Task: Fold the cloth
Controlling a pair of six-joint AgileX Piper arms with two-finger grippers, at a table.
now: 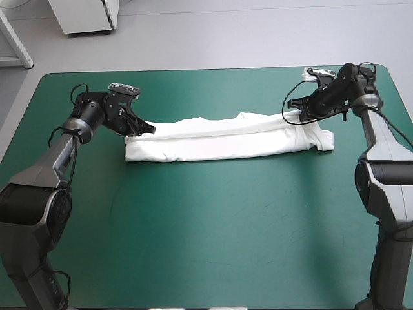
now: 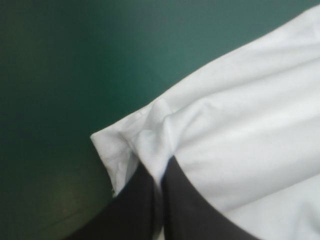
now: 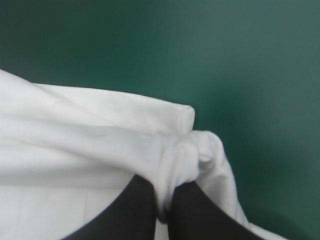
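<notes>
Lying as a long white strip across the far half of the teal-green surface point(image 1: 206, 245), the T-shirt point(image 1: 226, 139) looks partly folded. The left tool point(image 1: 147, 129) pinches its left end and the right tool point(image 1: 293, 116) pinches its right end. Next, both tools probably need to open and let go of the strip, then move away.

The teal-green table cover point(image 1: 213, 226) is lit evenly from overhead; a narrow soft shadow is thrown along the white short-sleeved T-shirt point(image 1: 226, 139). In the wrist views the cover is darkened toward the corners.
</notes>
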